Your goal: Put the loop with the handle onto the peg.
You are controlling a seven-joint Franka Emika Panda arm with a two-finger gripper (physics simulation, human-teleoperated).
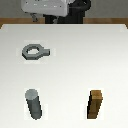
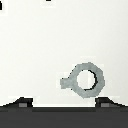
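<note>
The ring [image 1: 33, 52] lies flat on the bench [image 1: 75, 65] — jaws spread, empty; a grab at its thin rim may slip, far from the peg [image 1: 34, 104].

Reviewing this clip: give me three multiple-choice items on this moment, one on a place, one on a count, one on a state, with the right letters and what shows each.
1. In the exterior view, where does the loop with the handle lie relative to the peg?
A. farther from the camera, on the same side
B. on the peg
C. beside the brown block

2. How many things stand upright on the table?
A. one
B. two
C. three

3. What is the loop's state?
A. held in the hand
B. threaded on the peg
C. flat on the table, untouched

Answers: 1 A, the loop lies beyond the peg, both toward the exterior view's left. 2 B, the peg and the brown block. 3 C, it lies free in both views, nothing gripping it.
</note>
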